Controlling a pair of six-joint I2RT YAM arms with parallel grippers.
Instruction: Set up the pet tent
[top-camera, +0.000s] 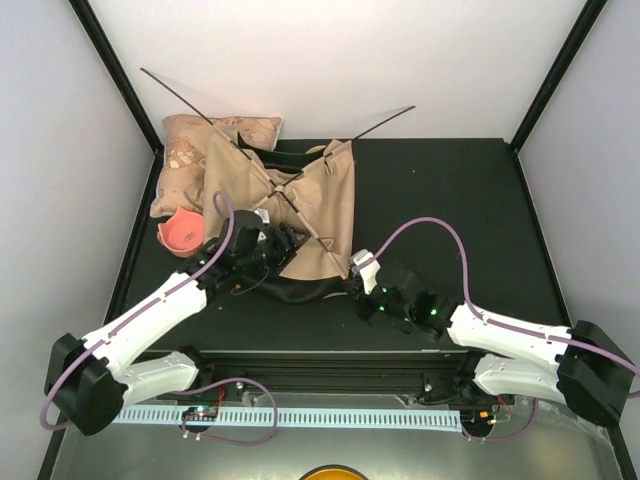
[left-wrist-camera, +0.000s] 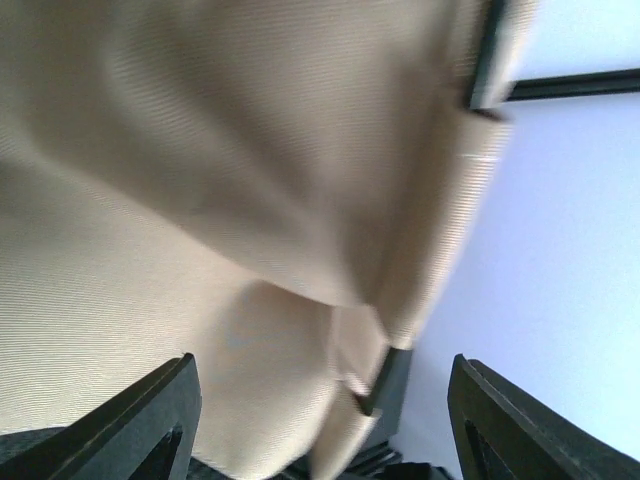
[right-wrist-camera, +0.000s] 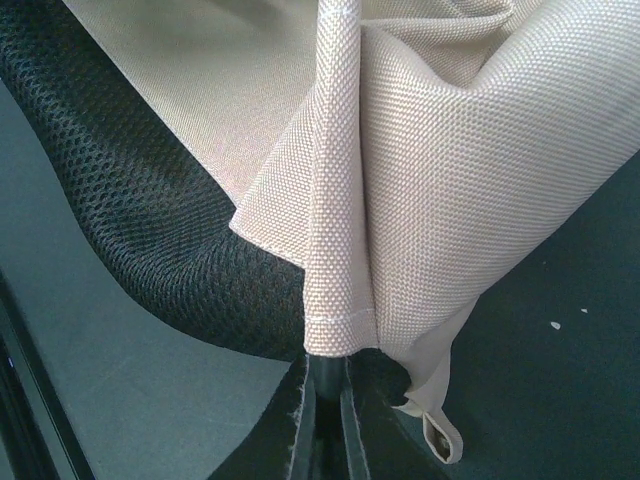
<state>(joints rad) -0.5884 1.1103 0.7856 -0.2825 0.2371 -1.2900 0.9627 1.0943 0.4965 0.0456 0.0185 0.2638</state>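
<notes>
The pet tent (top-camera: 315, 195) lies slumped at the middle of the black table. It is tan canvas over a black floor edge (top-camera: 300, 291), with thin black poles (top-camera: 180, 97) crossing on top and sticking out at the back. My left gripper (top-camera: 272, 250) is at the tent's near-left side. In the left wrist view its fingers (left-wrist-camera: 150, 420) stand apart, with tan canvas (left-wrist-camera: 200, 200) and a bare stretch of black pole between them. My right gripper (top-camera: 362, 288) is at the near-right corner, shut on the black pole end (right-wrist-camera: 335, 385) that comes out of the tan sleeve (right-wrist-camera: 335, 200).
A beige patterned pillow (top-camera: 190, 150) lies at the back left, partly under the tent. A pink bowl (top-camera: 182, 232) sits to the left of my left gripper. Black frame posts (top-camera: 115, 70) run up both back corners, in front of white walls.
</notes>
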